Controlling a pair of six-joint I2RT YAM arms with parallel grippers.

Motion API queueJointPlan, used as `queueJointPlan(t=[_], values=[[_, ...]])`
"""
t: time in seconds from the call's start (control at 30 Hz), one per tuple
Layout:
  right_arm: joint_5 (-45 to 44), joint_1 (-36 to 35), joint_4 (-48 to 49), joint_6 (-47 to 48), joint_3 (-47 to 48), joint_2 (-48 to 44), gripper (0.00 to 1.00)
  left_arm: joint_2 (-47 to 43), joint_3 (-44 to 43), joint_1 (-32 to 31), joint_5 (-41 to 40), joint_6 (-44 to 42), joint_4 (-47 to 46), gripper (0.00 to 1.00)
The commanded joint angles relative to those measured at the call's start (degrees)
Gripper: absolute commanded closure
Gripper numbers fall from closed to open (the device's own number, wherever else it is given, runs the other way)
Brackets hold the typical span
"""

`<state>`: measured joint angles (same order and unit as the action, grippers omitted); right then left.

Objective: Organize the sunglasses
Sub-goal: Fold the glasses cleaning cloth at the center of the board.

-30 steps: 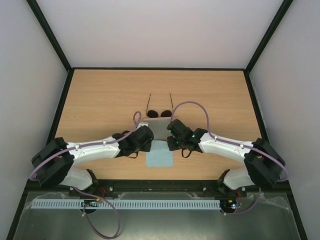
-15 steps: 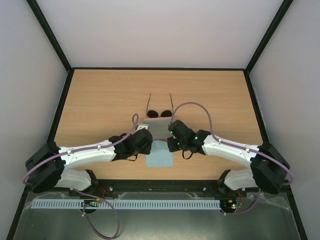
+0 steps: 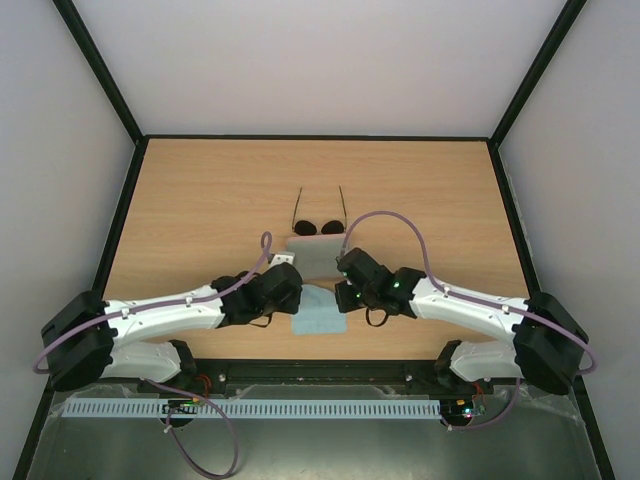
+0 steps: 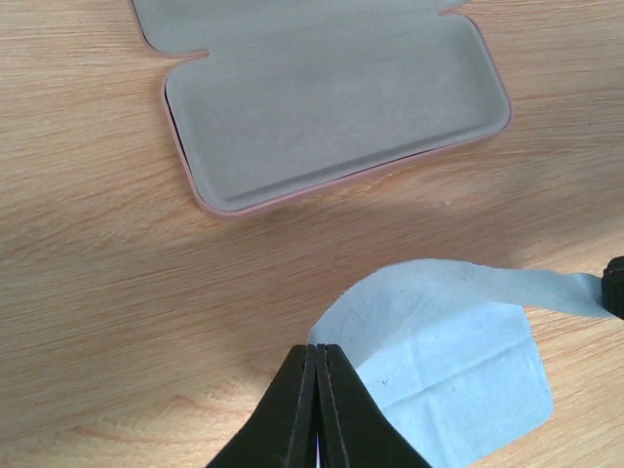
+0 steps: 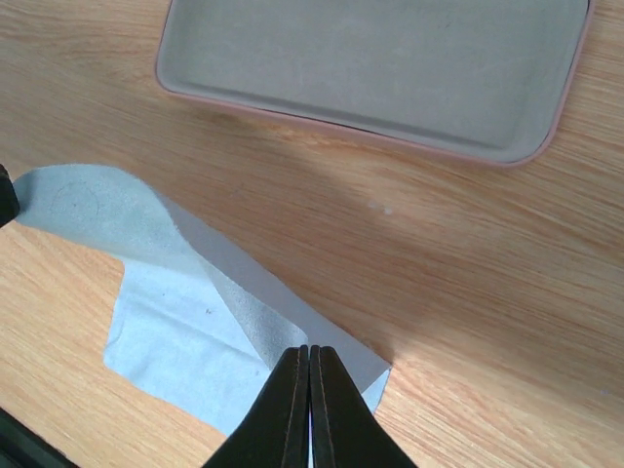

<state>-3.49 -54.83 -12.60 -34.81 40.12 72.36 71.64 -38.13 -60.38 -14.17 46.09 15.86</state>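
Dark sunglasses (image 3: 319, 227) beyond left hand (image 4: 318, 349) and right hand (image 5: 309, 349), both clenched on blue cloth (image 4: 458, 366)

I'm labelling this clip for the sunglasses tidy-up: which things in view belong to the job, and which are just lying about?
Belongs to the job:
- sunglasses, unfolded on the table
- pink case, open and empty
- light blue cloth, pinched by the left fingers and right fingers

Just lying about:
- white slotted strip below the table's near edge
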Motion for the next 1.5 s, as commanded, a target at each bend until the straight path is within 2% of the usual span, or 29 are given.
queueJointPlan(t=[0.0, 0.77, 1.47], values=[[-0.3, -1.0, -3.0, -1.3, -1.5, -2.4, 0.99, -1.7, 1.5, -1.2, -1.6, 1.4, 2.1, 0.98], [-0.2, -4.1, -4.8, -4.8, -4.4, -7.6, 0.99, -5.1, 2.5, -9.3, -4.3, 7.5, 6.3, 0.98], [-2.0, -9.8, -4.7, -9.4, -6.9, -9.7, 0.99, -6.3, 4.0, -16.3, -6.4, 13.7, 8.1, 0.98]])
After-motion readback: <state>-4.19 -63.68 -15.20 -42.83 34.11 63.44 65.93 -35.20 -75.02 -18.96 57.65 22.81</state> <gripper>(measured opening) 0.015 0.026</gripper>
